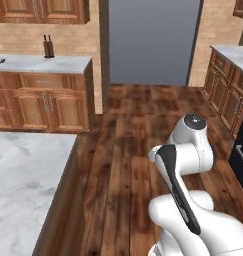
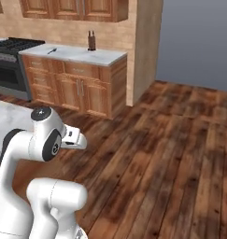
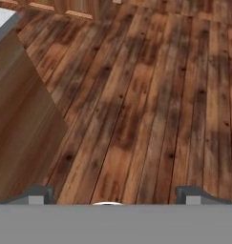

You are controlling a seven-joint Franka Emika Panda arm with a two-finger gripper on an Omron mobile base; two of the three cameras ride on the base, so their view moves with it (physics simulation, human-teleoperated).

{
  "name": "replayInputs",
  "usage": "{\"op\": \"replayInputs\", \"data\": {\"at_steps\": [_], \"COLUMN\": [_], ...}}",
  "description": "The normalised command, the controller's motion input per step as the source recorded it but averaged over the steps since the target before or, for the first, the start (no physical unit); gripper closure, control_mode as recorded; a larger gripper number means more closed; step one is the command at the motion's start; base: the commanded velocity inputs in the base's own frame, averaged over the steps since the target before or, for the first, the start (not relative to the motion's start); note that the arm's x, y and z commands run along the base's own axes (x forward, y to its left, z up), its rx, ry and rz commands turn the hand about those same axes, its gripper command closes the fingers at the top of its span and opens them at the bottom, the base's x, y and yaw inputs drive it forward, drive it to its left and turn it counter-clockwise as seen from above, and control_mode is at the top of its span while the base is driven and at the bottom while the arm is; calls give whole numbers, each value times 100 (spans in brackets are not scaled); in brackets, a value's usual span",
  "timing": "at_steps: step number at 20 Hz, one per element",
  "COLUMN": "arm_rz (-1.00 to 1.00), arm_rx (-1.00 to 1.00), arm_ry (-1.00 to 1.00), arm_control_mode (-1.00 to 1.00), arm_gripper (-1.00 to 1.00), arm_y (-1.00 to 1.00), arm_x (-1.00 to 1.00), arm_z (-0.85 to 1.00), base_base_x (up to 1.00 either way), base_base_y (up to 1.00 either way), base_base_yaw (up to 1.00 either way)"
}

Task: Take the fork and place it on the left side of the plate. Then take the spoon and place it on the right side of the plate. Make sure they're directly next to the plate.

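Note:
The fork, the spoon and the plate are out of view. My gripper (image 3: 115, 195) is open, its two dark fingertips (image 3: 41, 194) far apart with nothing between them. It hangs over bare wooden floor (image 3: 146, 95), beside the brown side panel of an island (image 3: 17, 124). The white arm (image 1: 185, 160) is folded up close to the base.
A marble-topped island (image 1: 23, 185) stands at the left. A far counter (image 1: 43, 64) carries a knife block (image 1: 48, 47) and a small dark utensil (image 1: 0, 62), too small to identify. A stove (image 2: 7, 51) and wooden cabinets (image 1: 228, 90) line the walls. Open floor (image 1: 138, 130) lies ahead.

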Motion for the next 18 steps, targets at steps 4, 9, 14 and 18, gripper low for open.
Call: {"op": "replayInputs", "data": {"at_steps": [4, 9, 14, 18], "arm_rz": [0, 0, 0, 0], "arm_rx": [0, 0, 0, 0], "arm_ry": [0, 0, 0, 0], "arm_control_mode": [100, 100, 100, 100], "arm_gripper": [-100, -100, -100, -100], "arm_y": [0, 0, 0, 0], "arm_x": [0, 0, 0, 0], "arm_z": [0, 0, 0, 0], "base_base_x": [100, 100, 100, 100], "base_base_y": [-28, -38, -41, -32], "base_base_yaw": [36, 31, 30, 32]}}
